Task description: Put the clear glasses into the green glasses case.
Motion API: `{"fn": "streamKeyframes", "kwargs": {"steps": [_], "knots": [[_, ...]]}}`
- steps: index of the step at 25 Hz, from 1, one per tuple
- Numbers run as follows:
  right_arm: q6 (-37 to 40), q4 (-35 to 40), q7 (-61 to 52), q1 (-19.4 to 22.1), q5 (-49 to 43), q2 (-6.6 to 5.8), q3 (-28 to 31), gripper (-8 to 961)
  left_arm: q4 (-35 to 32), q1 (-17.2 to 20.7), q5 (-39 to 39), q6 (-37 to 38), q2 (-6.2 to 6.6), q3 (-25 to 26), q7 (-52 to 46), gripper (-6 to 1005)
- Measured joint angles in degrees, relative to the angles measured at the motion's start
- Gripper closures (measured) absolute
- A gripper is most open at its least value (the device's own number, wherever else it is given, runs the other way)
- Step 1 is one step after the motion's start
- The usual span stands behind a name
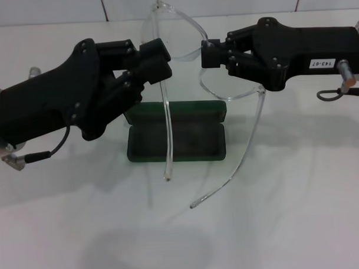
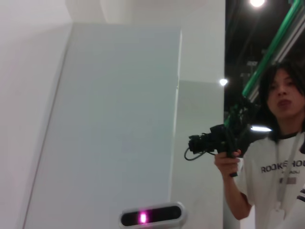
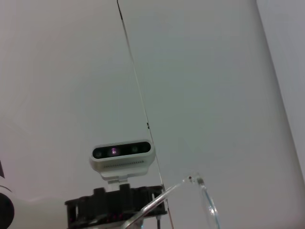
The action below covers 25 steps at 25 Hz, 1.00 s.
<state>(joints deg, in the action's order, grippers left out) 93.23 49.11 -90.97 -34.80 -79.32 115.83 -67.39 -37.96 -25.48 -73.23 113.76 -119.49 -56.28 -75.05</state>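
1. Clear plastic is what both arms hold up in the head view: the clear glasses (image 1: 182, 49) hang in the air between them, above the white desk (image 1: 300, 213). The left gripper (image 1: 159, 61) reaches in from the desk's left edge, its jaws closed down to a narrow gap on one thin arm, partway below its hinge. The right gripper (image 1: 209, 54) reaches in from the right edge, its jaws likewise nearly together on the front of the glasses. Both thin arms of the glasses dangle downward toward the near edge; one crosses in front of the case, the other passes just beside the case's right end. The green glasses case (image 1: 176, 134) lies open near the middle of the desk, lid raised behind the tray, with only lining showing inside.

2. The left wrist view looks away from the desk: a pale wall panel (image 2: 109, 124), a small sensor with a pink light (image 2: 151, 217), and a person in a white T-shirt (image 2: 276, 157) holding a camera rig (image 2: 214, 140). Its own fingers do not show here.

3. The right wrist view shows a white wall (image 3: 200, 71), a white camera module (image 3: 122, 157) on a black mount, and part of the glasses' lens edge (image 3: 205, 198) with one clear arm running toward the mount. Its own fingers do not show here.
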Motion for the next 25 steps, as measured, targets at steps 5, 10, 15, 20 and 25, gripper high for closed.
{"fn": "streamKeyframes", "kwargs": {"steps": [5, 10, 15, 20, 25], "knots": [[0.19, -0.15, 0.23, 0.09, 0.41, 0.01, -0.13, 881, 1.95, -0.17, 0.08, -0.56, 0.03, 0.04, 1.19, 866], [0.39, -0.40, 0.83, 0.19, 0.74, 0.11, -0.15, 880, 2.51, -0.28, -0.26, -1.97, -0.02, -0.02, 1.75, 870], [0.47, -0.56, 0.86, 0.29, 0.79, 0.10, -0.20, 880, 2.57, -0.27, -0.53, -3.05, -0.08, -0.38, 1.83, 875], [0.64, -0.75, 0.88, 0.29, 0.82, 0.16, -0.27, 881, 3.56, -0.53, -0.62, -3.53, -0.11, -0.49, 1.95, 879], [0.69, -0.97, 0.99, 0.46, 0.84, 0.18, -0.29, 881, 3.95, -0.52, -0.55, -4.02, -0.13, -0.48, 1.97, 883]]}}
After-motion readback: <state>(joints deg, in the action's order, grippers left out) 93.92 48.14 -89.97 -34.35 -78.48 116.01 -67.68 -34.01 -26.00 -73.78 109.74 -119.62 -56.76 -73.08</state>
